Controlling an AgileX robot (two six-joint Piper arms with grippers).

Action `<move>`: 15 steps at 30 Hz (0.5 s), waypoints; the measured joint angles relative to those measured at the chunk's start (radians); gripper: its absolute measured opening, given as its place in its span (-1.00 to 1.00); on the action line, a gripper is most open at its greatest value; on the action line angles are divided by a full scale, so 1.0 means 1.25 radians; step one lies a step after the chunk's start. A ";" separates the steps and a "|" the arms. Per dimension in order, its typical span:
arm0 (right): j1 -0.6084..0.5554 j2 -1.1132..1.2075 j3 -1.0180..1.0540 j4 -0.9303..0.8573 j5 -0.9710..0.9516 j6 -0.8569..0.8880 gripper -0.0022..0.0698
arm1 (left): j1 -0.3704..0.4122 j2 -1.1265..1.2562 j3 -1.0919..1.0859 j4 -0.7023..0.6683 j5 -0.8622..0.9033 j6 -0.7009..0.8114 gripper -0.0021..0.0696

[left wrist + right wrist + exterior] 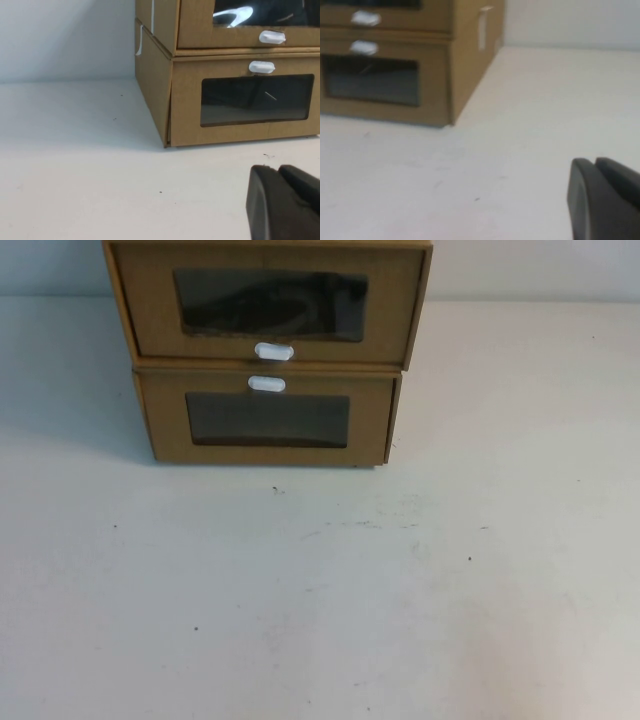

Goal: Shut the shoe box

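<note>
The left gripper (280, 172) hangs low over the table (320, 590), its two dark fingers pressed together with only a thin seam between them and nothing held. The right gripper (596, 165) is in the same state, clenched on nothing and just as low. Neither arm reaches into the high view, so both sit back on the robot's side with bare table ahead of them. Beyond that stretch stand two stacked cardboard boxes. The lower box (268, 420), nearest each gripper's height, wears its white tab above its window. The shoe box (268, 302) rests on top of it, ahead of and above both grippers, with its tab (273, 351) beneath the window. From the left gripper the stack lies ahead and off to the right, so the left side wall shows. From the right gripper it lies ahead and off to the left, so the right side wall shows. The stack therefore sits roughly between the two arms, and neither looks clearly nearer. The shoe box's front runs crosswise to the grippers' reach and its drawer slides straight away from them, so a closing push would go forward against that front, raised above the lower box. Whether the drawer stands out from its shell cannot be told for certain; in the high view its front seems to overhang the lower box a little.
</note>
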 joint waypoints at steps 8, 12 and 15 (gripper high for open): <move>-0.284 -0.184 0.124 0.009 -0.104 0.019 -0.97 | 0.000 0.000 0.000 0.000 0.003 0.000 -0.96; -0.300 -0.258 0.132 0.025 -0.069 0.035 -0.97 | 0.000 0.000 0.000 0.037 0.003 0.000 -0.96; -0.301 -0.263 0.140 0.034 -0.059 0.038 -0.97 | 0.000 0.000 0.000 0.155 0.008 0.000 -0.96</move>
